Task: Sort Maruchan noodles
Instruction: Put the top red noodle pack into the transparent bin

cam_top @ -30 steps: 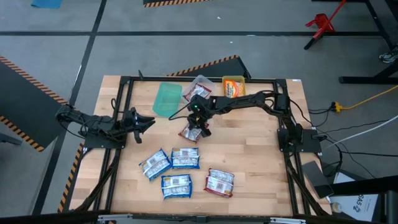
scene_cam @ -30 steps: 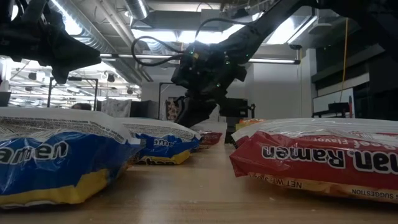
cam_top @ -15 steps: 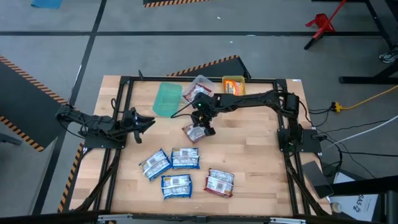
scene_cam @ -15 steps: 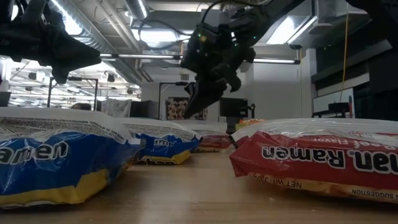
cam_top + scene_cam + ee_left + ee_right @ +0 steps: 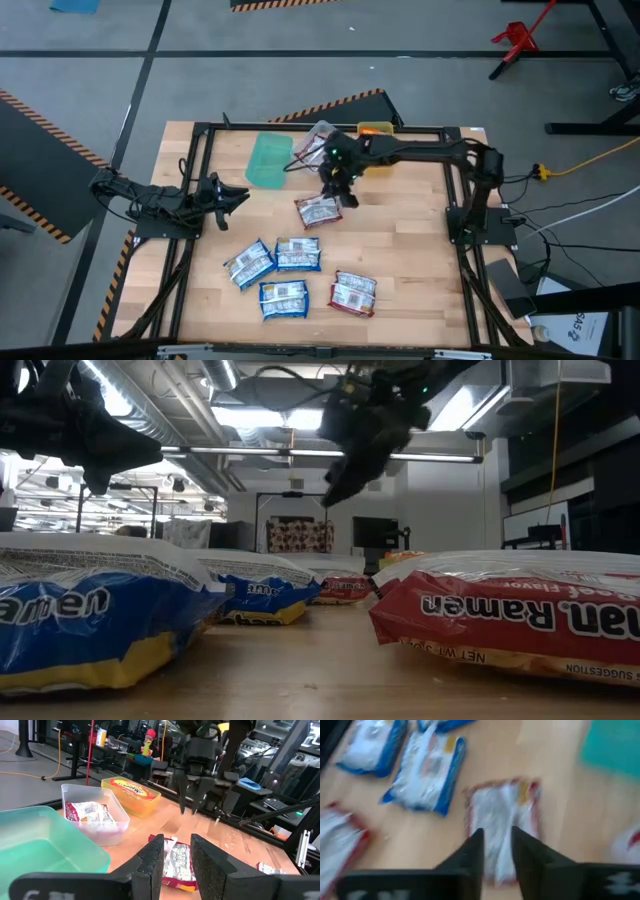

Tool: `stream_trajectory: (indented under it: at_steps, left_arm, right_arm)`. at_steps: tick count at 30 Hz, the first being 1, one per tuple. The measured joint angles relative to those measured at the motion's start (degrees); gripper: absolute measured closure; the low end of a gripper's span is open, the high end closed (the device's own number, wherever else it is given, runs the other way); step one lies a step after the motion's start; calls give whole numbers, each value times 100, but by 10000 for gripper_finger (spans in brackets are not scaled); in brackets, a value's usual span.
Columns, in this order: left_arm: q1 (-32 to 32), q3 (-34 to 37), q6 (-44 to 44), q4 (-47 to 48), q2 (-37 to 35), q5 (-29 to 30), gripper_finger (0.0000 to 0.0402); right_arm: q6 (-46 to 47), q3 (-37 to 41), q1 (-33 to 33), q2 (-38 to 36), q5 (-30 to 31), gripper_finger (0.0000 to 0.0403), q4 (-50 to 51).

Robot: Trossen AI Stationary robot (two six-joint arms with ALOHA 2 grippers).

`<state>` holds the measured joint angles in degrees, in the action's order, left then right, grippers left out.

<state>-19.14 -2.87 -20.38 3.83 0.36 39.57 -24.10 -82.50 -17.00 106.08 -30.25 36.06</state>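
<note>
A red noodle packet (image 5: 318,211) lies flat on the table near its middle; it also shows in the left wrist view (image 5: 175,862) and the right wrist view (image 5: 502,815). My right gripper (image 5: 338,190) hangs open above it, a little toward the right edge, touching nothing (image 5: 496,845). Three blue packets (image 5: 283,272) and another red one (image 5: 352,292) lie flat near the near edge. A red packet (image 5: 87,812) lies in the clear bin and an orange one (image 5: 129,789) in the yellow bin. My left gripper (image 5: 235,195) waits open at the table's left.
Three bins stand along the far edge: green (image 5: 268,160), clear (image 5: 322,135) and yellow (image 5: 376,130), the last partly under my right arm. A black frame (image 5: 195,150) runs around the table. Bare wood shows on the right half (image 5: 410,240).
My right gripper has risen well clear of the table and moved a little toward the right and far edges, away from the red packet. The packet stays on the table, now lying flatter and slightly farther right than a second ago.
</note>
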Motion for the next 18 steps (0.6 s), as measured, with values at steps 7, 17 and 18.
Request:
stream_trajectory:
  at_steps: [7, 17, 18]
  left_arm:
    - [-1, 0, 2, 1, 0, 1, 311]
    - [0, 0, 103, 3, 0, 277, 311]
    - [-1, 0, 77, 3, 1, 308, 311]
  right_arm:
    - [191, 671, -425, -678, -1180, 199, 930]
    - [1791, 3674, 35, -1089, -152, 173, -6055]
    - [1426, 3778, 197, -1057, 144, 173, -6505]
